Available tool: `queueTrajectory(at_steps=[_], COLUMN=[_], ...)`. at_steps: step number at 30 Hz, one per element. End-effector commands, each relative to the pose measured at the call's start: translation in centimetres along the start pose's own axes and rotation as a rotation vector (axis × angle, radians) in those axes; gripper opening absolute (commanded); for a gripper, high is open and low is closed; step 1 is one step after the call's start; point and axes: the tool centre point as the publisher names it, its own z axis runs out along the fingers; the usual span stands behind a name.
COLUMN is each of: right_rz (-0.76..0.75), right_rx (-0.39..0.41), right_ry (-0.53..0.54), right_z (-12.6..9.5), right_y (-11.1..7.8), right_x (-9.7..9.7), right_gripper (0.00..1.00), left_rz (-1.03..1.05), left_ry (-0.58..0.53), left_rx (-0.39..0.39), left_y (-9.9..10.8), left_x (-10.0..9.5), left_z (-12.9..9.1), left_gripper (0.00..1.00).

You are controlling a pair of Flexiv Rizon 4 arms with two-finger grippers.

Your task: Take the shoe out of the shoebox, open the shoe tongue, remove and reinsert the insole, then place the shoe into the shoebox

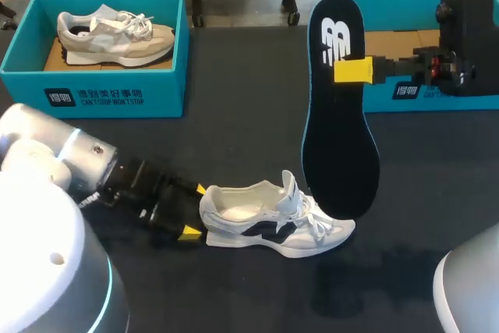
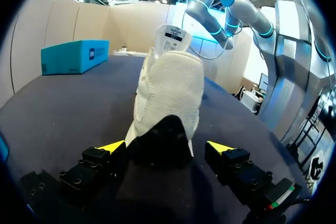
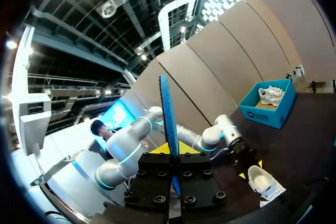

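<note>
Right claw [image 1: 352,69] pinching insole [image 1: 339,138], left claw [image 1: 195,210] flanking shoe [image 1: 265,224] heel

- Head view: bright, even light from overhead on the dark tabletop [image 1: 234,138] and the raised insole [image 1: 339,130].
- Soft shadow under the shoe [image 1: 273,228], near side.
- Left wrist view: tabletop darkens toward the fingers [image 2: 113,147].

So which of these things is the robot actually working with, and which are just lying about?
In the job: white sneaker on the table; its black insole, clamped in the right jaws; probably the teal shoebox at right, which looks empty.
Just lying about: the other teal shoebox at left; the beige sneaker inside it.
</note>
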Motion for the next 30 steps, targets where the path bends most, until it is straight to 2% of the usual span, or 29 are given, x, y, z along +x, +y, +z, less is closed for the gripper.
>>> queueTrajectory(at_steps=[1,2,3,19,20,22,24,26,28,30], right_rz=[0.002,0.002,0.002,0.002,0.002,0.002,0.002,0.002,0.002,0.002], right_rx=[0.005,0.005,0.005,0.005,0.005,0.005,0.005,0.005,0.005,0.005], right_ry=[0.002,0.002,0.002,0.002,0.002,0.002,0.002,0.002,0.002,0.002], right_z=[0.3,0.3,0.3,0.3,0.3,0.3,0.3,0.3,0.3,0.3], right_y=[0.3,0.3,0.3,0.3,0.3,0.3,0.3,0.3,0.3,0.3], right_x=[-0.2,-0.2,-0.2,-0.2,-0.2,-0.2,-0.2,-0.2,-0.2,-0.2], right_gripper=[0.00,0.00,0.00,0.00,0.00,0.00,0.00,0.00,0.00,0.00], left_rz=[0.049,0.114,0.137,0.137,0.108,0.101,0.104,0.103,0.084,0.085], left_ry=[0.059,0.069,0.043,0.043,0.027,0.008,-0.042,-0.075,-0.065,-0.090], left_rx=[-0.336,-0.424,-0.476,-0.476,-0.561,-0.636,-0.766,-0.845,-0.877,-0.969], left_y=[-1.1,-1.3,-1.8,-1.8,-2.1,-2.9,-3.7,-4.4,-4.9,-5.4], left_x=[1.5,1.6,1.3,1.3,1.1,1.0,1.0,1.0,1.0,1.1], left_z=[-2.4,-3.2,-4.3,-4.3,-4.0,-4.1,-4.2,-4.4,-4.8,-5.1], left_gripper=[1.00,1.00,1.00,1.00,1.00,1.00,1.00,1.00,1.00,1.00])
